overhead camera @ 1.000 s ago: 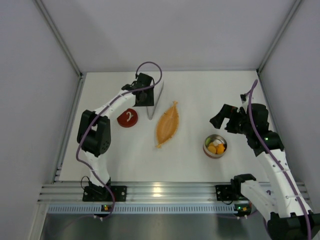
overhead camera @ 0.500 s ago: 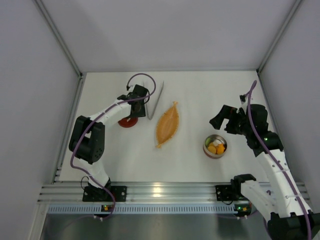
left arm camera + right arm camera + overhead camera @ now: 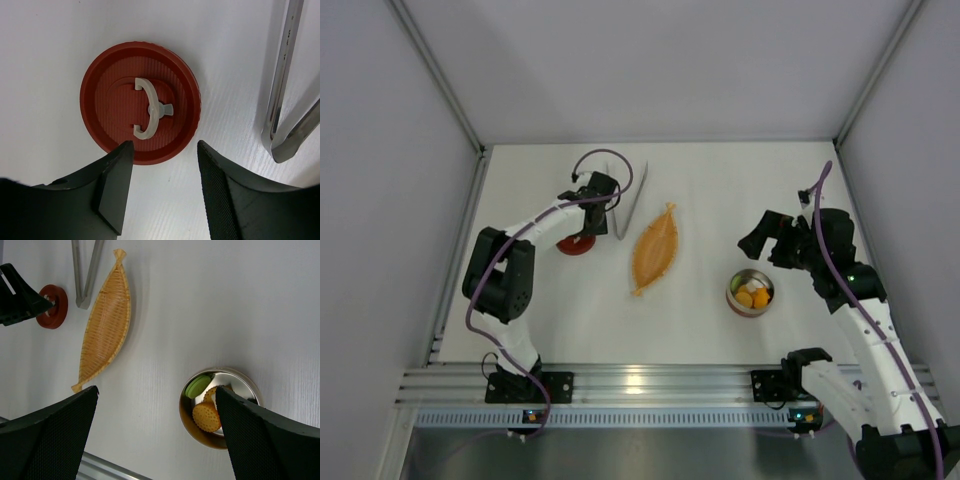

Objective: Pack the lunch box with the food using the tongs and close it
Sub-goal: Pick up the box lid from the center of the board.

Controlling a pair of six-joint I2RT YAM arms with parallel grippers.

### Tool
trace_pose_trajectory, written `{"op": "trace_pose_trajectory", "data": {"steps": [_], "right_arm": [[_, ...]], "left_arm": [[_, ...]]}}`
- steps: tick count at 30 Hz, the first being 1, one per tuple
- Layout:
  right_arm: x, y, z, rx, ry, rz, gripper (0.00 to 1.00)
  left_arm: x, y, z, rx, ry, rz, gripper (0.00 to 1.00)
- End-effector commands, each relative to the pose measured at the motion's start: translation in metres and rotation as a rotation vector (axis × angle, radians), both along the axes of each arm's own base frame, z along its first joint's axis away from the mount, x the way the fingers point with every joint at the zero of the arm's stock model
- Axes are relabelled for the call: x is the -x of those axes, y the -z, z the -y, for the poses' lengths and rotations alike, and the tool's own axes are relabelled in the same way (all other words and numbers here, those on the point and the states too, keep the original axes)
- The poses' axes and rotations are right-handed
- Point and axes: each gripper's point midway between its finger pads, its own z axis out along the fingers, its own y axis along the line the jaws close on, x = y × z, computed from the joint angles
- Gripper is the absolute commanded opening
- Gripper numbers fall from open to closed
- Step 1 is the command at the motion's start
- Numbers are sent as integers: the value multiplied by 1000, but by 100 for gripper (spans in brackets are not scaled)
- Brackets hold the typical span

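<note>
The red lid (image 3: pixel 112 102) with its white squiggle lies flat on the table, just beyond my left gripper (image 3: pixel 164 150). That gripper is open, with bare table between its fingers, and its left fingertip (image 3: pixel 122 152) overlaps the lid's near rim. From above, the left gripper (image 3: pixel 590 210) partly covers the lid (image 3: pixel 572 246). The silver tongs (image 3: pixel 282 75) (image 3: pixel 631 200) lie loose to the right of the lid. The steel lunch box (image 3: pixel 732 296) (image 3: pixel 184 412) stands open and holds the food (image 3: pixel 206 416) (image 3: pixel 754 296), orange pieces and a green one. My right gripper (image 3: pixel 156 392) (image 3: pixel 770 238) hovers wide open behind the box.
An orange leaf-shaped woven tray (image 3: pixel 655 248) (image 3: pixel 105 322) lies between the tongs and the lunch box, with nothing on it. Grey walls close in the table on the left, back and right. The metal rail (image 3: pixel 640 385) with the arm bases runs along the near edge.
My left gripper has moved from over the tongs toward me and left, down over the lid, and its jaws have narrowed. The right arm has not moved.
</note>
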Motion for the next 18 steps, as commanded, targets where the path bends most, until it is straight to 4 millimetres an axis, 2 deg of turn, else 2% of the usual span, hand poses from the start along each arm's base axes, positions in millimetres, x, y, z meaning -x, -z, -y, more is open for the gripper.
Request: {"op": "trace_pose_trajectory", "data": {"steps": [1, 18], "right_arm": [[-6, -16, -6, 0, -30, 76, 99], [-8, -11, -3, 21, -16, 70, 100]], "left_arm": [[-15, 0, -3, -3, -25, 45, 57], [-21, 26, -19, -27, -56, 7, 51]]}}
